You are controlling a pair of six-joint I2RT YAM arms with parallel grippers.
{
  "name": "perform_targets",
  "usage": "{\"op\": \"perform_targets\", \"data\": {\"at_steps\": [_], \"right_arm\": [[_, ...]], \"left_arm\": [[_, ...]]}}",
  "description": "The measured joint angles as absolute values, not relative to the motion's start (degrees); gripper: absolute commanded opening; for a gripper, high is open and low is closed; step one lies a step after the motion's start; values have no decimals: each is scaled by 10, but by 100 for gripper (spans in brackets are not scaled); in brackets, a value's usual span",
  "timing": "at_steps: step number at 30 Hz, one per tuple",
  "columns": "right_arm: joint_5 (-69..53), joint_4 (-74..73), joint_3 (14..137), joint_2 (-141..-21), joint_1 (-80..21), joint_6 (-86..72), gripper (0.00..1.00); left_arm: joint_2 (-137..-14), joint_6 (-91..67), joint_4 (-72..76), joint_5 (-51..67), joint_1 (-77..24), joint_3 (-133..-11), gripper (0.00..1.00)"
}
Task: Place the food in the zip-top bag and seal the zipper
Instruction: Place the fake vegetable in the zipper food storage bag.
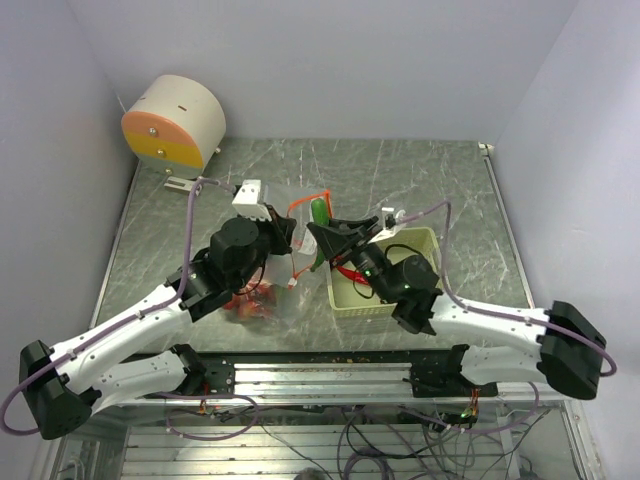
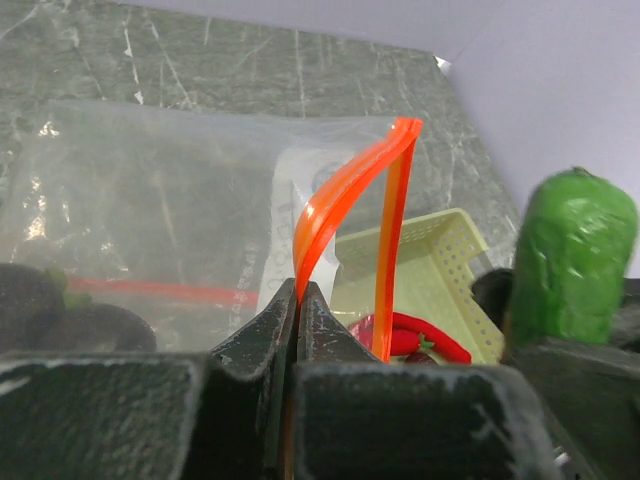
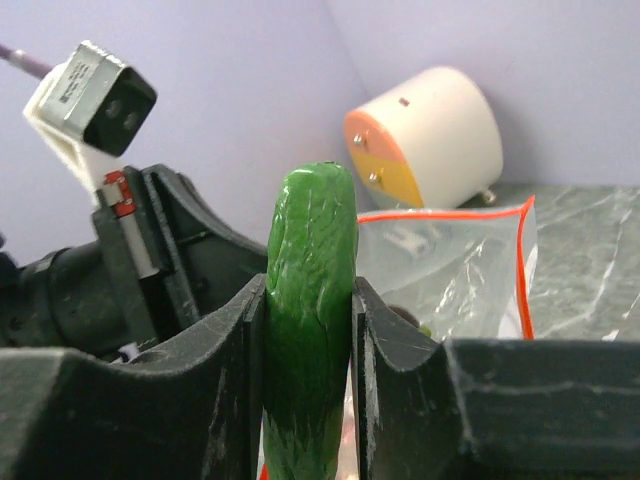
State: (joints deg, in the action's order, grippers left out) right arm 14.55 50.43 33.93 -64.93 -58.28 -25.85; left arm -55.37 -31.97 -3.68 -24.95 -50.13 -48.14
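Pale basket (image 1: 428, 240), cream drum (image 1: 178, 120), marbled table (image 1: 420, 170)

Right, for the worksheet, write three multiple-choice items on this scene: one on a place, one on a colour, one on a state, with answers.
1. Seen from above, the basket lies:
A) left of the bag
B) right of the bag
C) inside the bag

2. The strip along the bag's mouth is:
A) blue
B) white
C) orange-red

3. The right gripper is:
A) shut on a green vegetable
B) open and empty
C) shut on the bag

Answers:
1 B, the top view shows it on the bag's right.
2 C, the left wrist view shows it orange-red.
3 A, it clamps the vegetable upright.
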Motion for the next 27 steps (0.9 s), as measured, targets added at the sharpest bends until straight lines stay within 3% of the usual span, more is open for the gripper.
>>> {"op": "perform_targets", "data": {"at_steps": [10,20,27], "right_arm": [[305,736,348,-757,-651,-101,5],[371,756,373,-807,-670,-32,24],[382,659,405,-805,-672,-36,73]], "left_arm": [[-545,-333,-34,-214,-501,-490,7],[-537,-340,-23,-198,-501,-490,7],[-543,-344,-20,-191,-501,-492,7]]}}
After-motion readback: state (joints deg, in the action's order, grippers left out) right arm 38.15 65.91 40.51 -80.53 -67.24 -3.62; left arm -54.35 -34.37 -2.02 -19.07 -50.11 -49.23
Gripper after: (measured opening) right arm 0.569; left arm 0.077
